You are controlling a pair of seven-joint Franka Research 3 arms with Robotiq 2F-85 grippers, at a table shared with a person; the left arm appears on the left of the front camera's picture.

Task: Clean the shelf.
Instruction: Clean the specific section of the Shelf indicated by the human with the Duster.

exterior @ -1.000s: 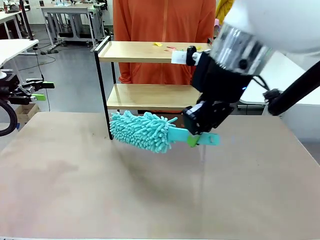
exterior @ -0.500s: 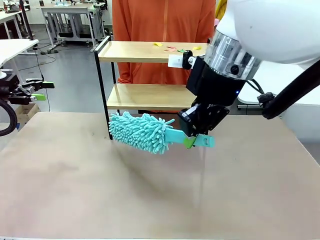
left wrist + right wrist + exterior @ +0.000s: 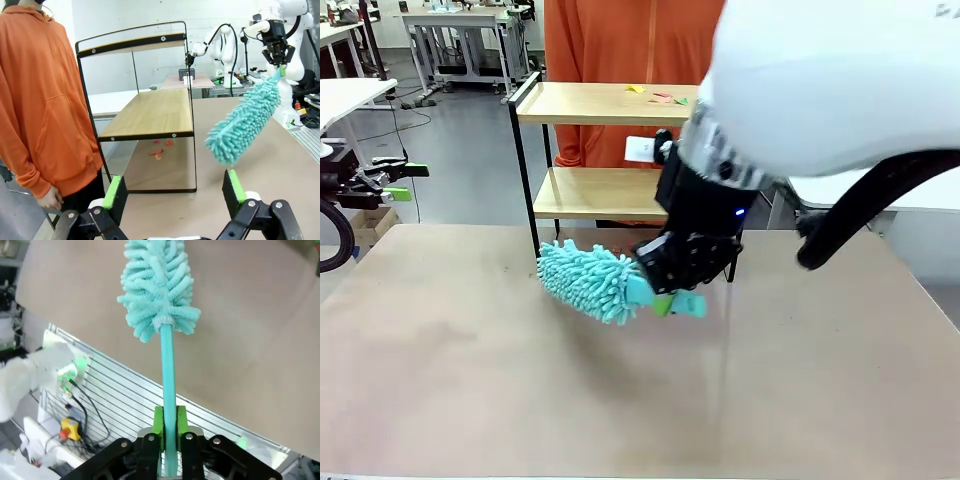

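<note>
The shelf (image 3: 600, 106) stands at the table's far side, two light wood boards in a black frame; it also shows in the left wrist view (image 3: 150, 112). Small coloured scraps (image 3: 658, 97) lie on its top board. My right gripper (image 3: 666, 300) is shut on the handle of a teal fluffy duster (image 3: 588, 280), whose head hangs just above the table in front of the lower board, near the front left leg. In its own wrist view the right gripper (image 3: 169, 422) clamps the handle and the duster (image 3: 157, 285) points away. My left gripper (image 3: 174, 189) stands open off the table's left side (image 3: 408, 181).
A person in an orange hoodie (image 3: 640, 40) stands behind the shelf. Red scraps (image 3: 157, 152) lie on the table under the shelf. The brown table (image 3: 520, 400) has free room in front. White tables stand at the left and right.
My right arm has swung left and slightly down, carrying the duster's head closer to the shelf's front left leg. The left arm has not moved.
</note>
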